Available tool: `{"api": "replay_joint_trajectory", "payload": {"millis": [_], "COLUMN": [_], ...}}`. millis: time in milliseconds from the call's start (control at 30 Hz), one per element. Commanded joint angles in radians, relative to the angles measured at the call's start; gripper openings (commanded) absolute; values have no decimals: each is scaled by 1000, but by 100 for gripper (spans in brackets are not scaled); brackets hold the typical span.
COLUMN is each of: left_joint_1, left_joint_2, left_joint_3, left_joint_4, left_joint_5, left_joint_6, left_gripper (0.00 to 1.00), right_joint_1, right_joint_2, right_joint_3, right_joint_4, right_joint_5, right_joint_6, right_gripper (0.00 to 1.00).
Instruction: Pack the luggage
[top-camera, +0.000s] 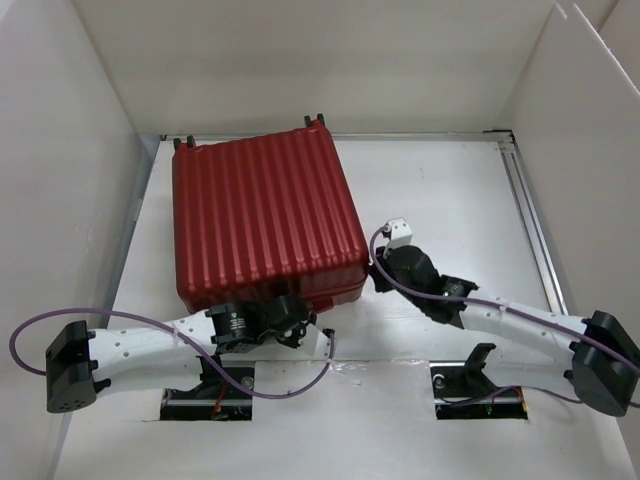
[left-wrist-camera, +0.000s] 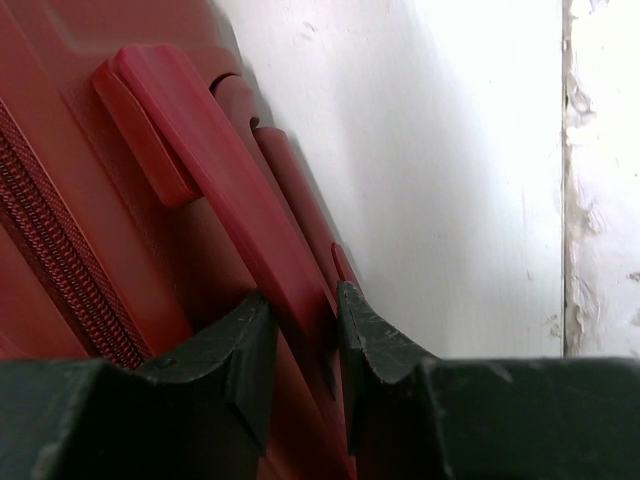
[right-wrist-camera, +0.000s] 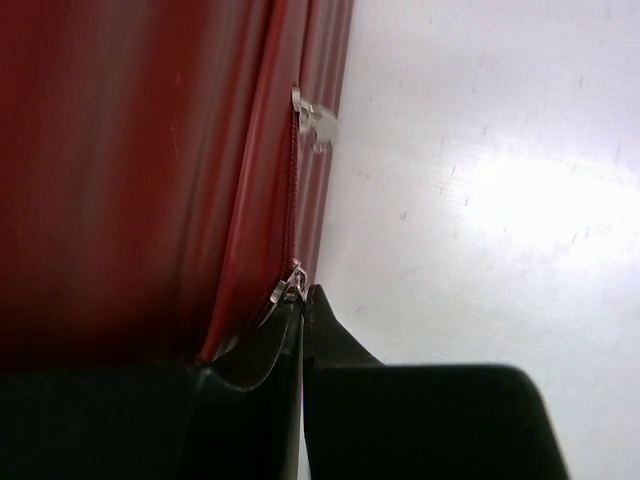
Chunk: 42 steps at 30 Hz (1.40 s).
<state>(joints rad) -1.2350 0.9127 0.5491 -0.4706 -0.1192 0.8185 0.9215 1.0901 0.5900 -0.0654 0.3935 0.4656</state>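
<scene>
Lying flat and closed, ribbed shell upward, the luggage (top-camera: 262, 215) sits on the table (top-camera: 450, 200). Most of the bare tabletop is to its right, and both arm bases are on its near side.

The left gripper (top-camera: 292, 318) meets the near edge of the luggage. In the left wrist view its fingers (left-wrist-camera: 245, 355) are drawn in on either side of the red carry handle (left-wrist-camera: 220, 190), pinching the bar. The zip track (left-wrist-camera: 60, 250) runs just beside the handle. This grip most likely anchors the case so that it does not slide or turn while the other arm pulls.

The right gripper (top-camera: 380, 272) is at the near right corner of the luggage. Its fingers (right-wrist-camera: 250, 350) are pressed together at the seam between the shells, apparently on the tab of a zip slider (right-wrist-camera: 292, 283). How much of the tab lies between the tips cannot be told.

A second slider (right-wrist-camera: 316, 122) hangs further along the same seam, apart from the first. With the two now apart, the zip is probably being opened.

A pull along the seam, not away from it, would suit such a thin tab. The risk is that the tab slips out of the tips.
</scene>
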Motion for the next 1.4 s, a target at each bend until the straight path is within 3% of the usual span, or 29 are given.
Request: {"api": "replay_joint_trajectory", "payload": {"millis": [0, 100, 233, 300, 500, 833, 867, 900, 933, 1067, 1100, 1233, 1300, 1333, 1367], "left_joint_1": [-4, -4, -4, -4, -4, -4, -4, -4, -4, -4, -4, 26, 192, 250, 311], "left_joint_2": [6, 6, 6, 6, 6, -23, -23, -23, -23, 50, 70, 158, 201, 218, 232], "left_joint_3": [-35, -35, -44, -44, -44, 20, 99, 159, 225, 591, 730, 984, 1037, 1037, 1026], "left_joint_4": [-154, -154, -154, -154, -154, -157, -146, -146, -146, -86, -86, -124, -163, -181, -197], "left_joint_5": [24, 24, 33, 33, 43, 21, 10, 1, 1, -68, -127, -273, -263, -343, -370], "left_joint_6": [74, 74, 74, 74, 74, 73, 42, 25, 10, -137, -169, -309, -367, -384, -393], "left_gripper": [0, 0, 0, 0, 0, 0, 0, 25, 41, 76, 76, 78, 74, 64, 60], "right_joint_1": [-174, -232, -262, -308, -401, -392, -392, -392, -383, -383, -383, -383, -383, -383, -383], "right_joint_2": [31, 79, 144, 219, 411, 499, 499, 499, 499, 534, 548, 571, 580, 580, 580], "right_joint_3": [27, 80, 141, 201, 320, 249, 249, 237, 228, 228, 228, 237, 237, 246, 246], "right_joint_4": [169, 239, 335, 363, 433, 622, 639, 648, 664, 684, 684, 705, 714, 714, 714], "right_joint_5": [105, -39, -224, -277, -498, -496, -496, -496, -496, -518, -531, -564, -564, -574, -575], "right_joint_6": [-302, -424, -718, -763, -743, -559, -559, -547, -536, -516, -516, -507, -498, -498, -498], "right_gripper": [0, 0, 0, 0, 0, 0, 0, 0, 0, 0, 0, 0, 0, 0, 0]}}
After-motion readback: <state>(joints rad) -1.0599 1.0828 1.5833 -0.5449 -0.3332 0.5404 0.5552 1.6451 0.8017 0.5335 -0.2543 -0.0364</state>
